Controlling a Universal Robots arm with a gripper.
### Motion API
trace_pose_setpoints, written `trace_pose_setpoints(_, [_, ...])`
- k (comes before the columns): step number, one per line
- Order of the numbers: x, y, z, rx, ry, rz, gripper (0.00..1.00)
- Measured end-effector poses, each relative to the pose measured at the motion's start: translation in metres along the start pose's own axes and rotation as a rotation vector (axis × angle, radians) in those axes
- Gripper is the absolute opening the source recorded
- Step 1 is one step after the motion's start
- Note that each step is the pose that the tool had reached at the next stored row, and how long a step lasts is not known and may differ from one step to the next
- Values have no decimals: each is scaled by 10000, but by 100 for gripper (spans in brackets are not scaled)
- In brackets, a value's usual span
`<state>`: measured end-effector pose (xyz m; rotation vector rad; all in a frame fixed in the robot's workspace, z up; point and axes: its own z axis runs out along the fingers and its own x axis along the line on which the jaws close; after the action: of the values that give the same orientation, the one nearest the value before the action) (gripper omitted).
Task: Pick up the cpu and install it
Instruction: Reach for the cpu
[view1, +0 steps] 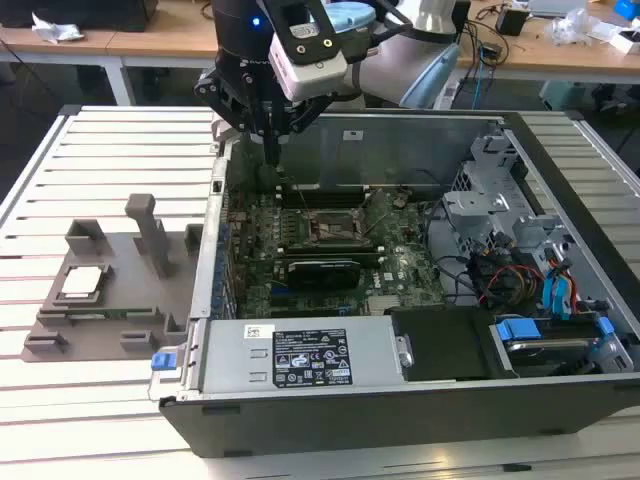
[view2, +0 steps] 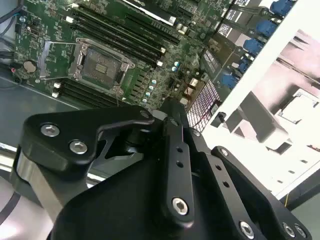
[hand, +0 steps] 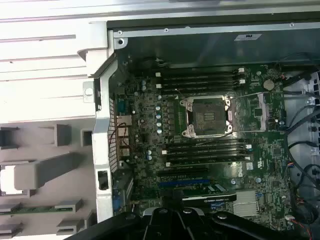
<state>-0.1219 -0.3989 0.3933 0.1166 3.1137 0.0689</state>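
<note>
White slatted tabletop (view1: 120, 150) carries an open black-and-grey metal computer case (view1: 450, 410) lying on its side, with a grey moulded fixture tray (view1: 150, 300) just beside it at the exterior view's left. The cpu (view1: 82, 283), a small flat square chip with a pale silvery top, lies in a recess of that tray, well apart from the arm. The black two-finger gripper (view1: 272, 150) hangs above the case's wall on the tray side, over the edge of the green motherboard (view1: 400, 270). In the second wrist view the gripper (view2: 172, 107) has its fingers drawn together with nothing between them. The square metal-framed socket (hand: 206, 117) sits mid-board, its dark centre exposed, between rows of long black memory slots (hand: 200, 77).
</note>
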Motion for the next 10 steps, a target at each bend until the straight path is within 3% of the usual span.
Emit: trace_pose_setpoints(10, [228,-17,-6,-1,0,0,11])
